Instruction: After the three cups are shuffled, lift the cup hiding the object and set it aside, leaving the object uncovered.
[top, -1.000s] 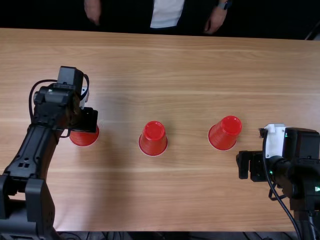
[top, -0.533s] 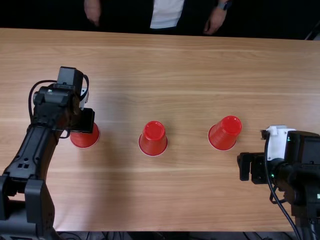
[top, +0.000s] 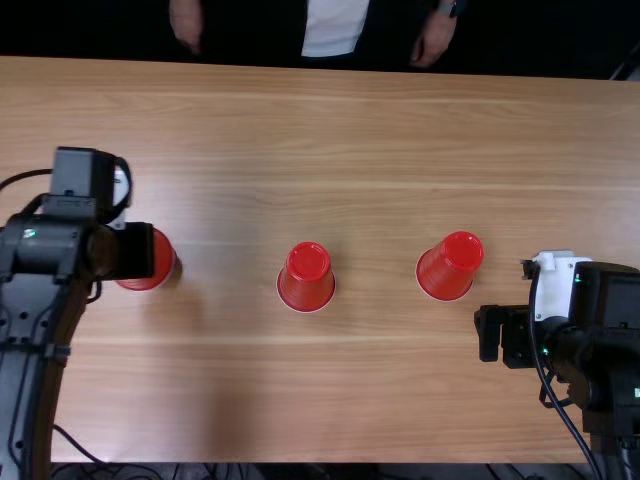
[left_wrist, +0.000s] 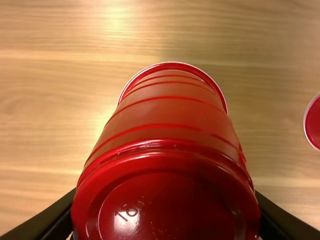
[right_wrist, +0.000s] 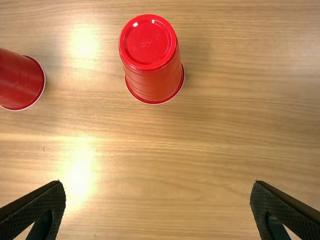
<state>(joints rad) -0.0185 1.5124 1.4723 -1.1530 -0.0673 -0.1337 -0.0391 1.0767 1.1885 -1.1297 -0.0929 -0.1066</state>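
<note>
- The left gripper (top: 135, 252) is clamped on the left cup (left_wrist: 170, 150), near the left end of the bench (top: 330, 150); I cannot tell if this cup touches the wood.
- The middle cup (top: 306, 277) stands upside down at the centre of the bench.
- The right cup (top: 451, 265) stands upside down too, well apart from the middle cup.
- The right gripper (top: 487, 332) has its fingers apart and holds nothing, near the right cup.

Red cups (top: 306, 277), wood-grain table (top: 350, 130) (light brown)
</note>
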